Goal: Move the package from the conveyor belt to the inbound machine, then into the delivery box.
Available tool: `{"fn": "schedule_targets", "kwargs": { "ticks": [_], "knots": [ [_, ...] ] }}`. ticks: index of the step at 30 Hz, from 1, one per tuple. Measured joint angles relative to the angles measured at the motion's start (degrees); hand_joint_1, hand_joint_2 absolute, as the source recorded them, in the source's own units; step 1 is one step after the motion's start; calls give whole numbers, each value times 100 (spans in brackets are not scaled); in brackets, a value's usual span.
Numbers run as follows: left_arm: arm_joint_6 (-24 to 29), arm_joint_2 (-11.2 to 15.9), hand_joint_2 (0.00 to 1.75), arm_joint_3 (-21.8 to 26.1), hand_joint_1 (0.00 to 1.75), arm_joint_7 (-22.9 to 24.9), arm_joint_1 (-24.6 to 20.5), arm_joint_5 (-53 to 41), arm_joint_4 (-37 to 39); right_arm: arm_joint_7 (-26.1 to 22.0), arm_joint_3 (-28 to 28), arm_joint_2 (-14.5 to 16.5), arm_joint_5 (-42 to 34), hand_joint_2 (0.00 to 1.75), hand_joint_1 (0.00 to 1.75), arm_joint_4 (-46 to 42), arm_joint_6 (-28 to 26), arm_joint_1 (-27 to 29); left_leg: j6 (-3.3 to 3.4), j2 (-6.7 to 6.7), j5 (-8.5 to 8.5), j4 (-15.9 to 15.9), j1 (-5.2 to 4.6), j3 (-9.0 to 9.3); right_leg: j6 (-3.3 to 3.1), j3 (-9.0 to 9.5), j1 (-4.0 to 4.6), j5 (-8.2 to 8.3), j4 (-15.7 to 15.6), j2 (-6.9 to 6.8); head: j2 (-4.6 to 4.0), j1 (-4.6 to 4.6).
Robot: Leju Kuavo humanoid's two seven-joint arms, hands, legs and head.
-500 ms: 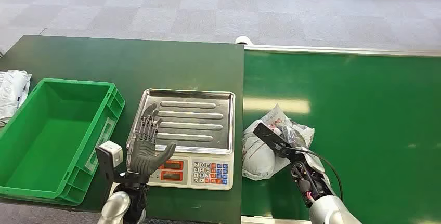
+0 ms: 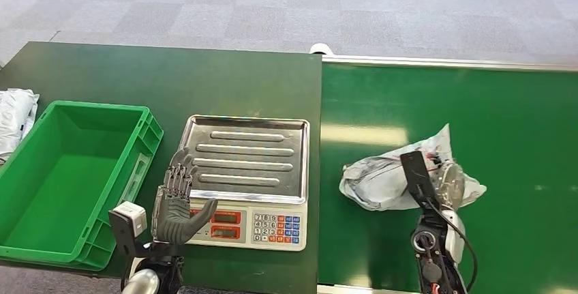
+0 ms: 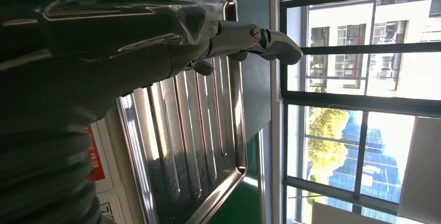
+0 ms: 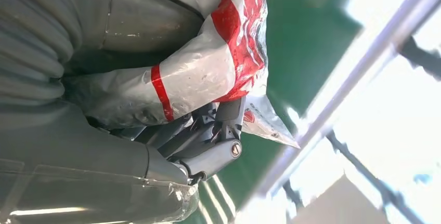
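A crumpled white plastic package (image 2: 382, 179) with red print hangs above the green conveyor belt (image 2: 477, 103), right of the scale. My right hand (image 2: 442, 181) grips its right end. In the right wrist view the package (image 4: 208, 73) is wrapped between the thumb and the dark fingers (image 4: 208, 148). The inbound machine is a scale with a ribbed steel tray (image 2: 245, 154), and the tray is bare. My left hand (image 2: 176, 202) hovers open at the scale's front left corner, fingers straight. The left wrist view shows those fingers (image 3: 249, 37) over the tray (image 3: 197, 130). A green delivery box (image 2: 92, 108) stands left of the scale.
The scale's keypad and red displays (image 2: 252, 224) face me at the dark green table's front edge. Another white bag (image 2: 13, 120) lies at the far left beside the box. Grey carpet floor (image 2: 272, 14) runs beyond the table and belt.
My right hand has carried the package to the right along the belt, away from the scale. My left hand has dropped back slightly toward me, still open.
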Motion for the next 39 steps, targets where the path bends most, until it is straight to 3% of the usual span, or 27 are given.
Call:
{"fn": "schedule_targets", "kwargs": {
  "ticks": [4, 6, 8, 14, 24, 30, 35, 36, 37, 39],
  "knots": [
    [70, -20, 175, 18, 0, -100, 40, -45, -56, -354, -232, 56, -111, 175, 175, -1246, -861, 437, -1, 1, -2, -1, 2, -11, -1, -12, 2, -1, 0, 4, 0, -1],
    [120, -30, 175, 37, 0, -162, 43, -88, -73, -478, -251, 107, -74, 175, 175, -1738, -947, 563, -2, 16, -2, -3, 4, -12, -2, -13, 5, -1, 1, 14, 0, -1],
    [156, -34, 175, 65, 0, -218, 40, -109, -106, -499, -171, 139, 9, 175, 175, -2052, -703, 600, -3, 33, -2, -5, 5, -9, -3, -13, 7, 0, 1, 28, 0, -1],
    [131, -33, 175, 199, 0, -319, -40, -175, -204, -518, 586, 205, 34, 175, 175, -2190, 746, 414, -5, 32, 9, -5, 5, -7, -7, -13, 8, 8, 2, 28, 0, 1],
    [128, -6, 175, 389, 0, -392, -288, -176, -302, -869, 1939, 439, 97, 175, 175, -1478, 2012, -158, -8, 28, 11, -5, 6, -19, -6, -21, 8, 8, 4, 26, 0, 1],
    [326, 1, 175, 665, 0, -394, -273, -92, -648, -1301, 2662, 574, -44, 175, 175, -521, 2328, -500, -8, 26, 11, -5, 8, -21, -7, -24, 10, 8, 4, 25, 0, 0],
    [367, 19, 175, 864, 0, -394, -264, -74, -871, -1396, 2949, 672, -102, 175, 175, -81, 2352, -646, -8, 26, 11, -5, 8, -22, -7, -24, 10, 8, 4, 25, 0, 1],
    [375, 20, 175, 887, 0, -394, -263, -74, -896, -1401, 2979, 678, -106, 175, 165, -31, 2353, -670, -8, 26, 11, -5, 8, -22, -7, -24, 10, 8, 4, 25, 0, 2],
    [389, 21, 175, 910, 0, -394, -262, -74, -918, -1409, 3007, 685, -111, 175, 134, 11, 2357, -693, -8, 26, 11, -5, 7, -22, -7, -24, 9, 8, 4, 26, 0, 2],
    [429, 19, 175, 968, 0, -395, -260, -75, -972, -1424, 3069, 710, -120, 175, 54, 93, 2369, -739, -8, 26, 11, -5, 7, -21, -7, -24, 9, 8, 4, 26, 0, 3]
  ]
}}
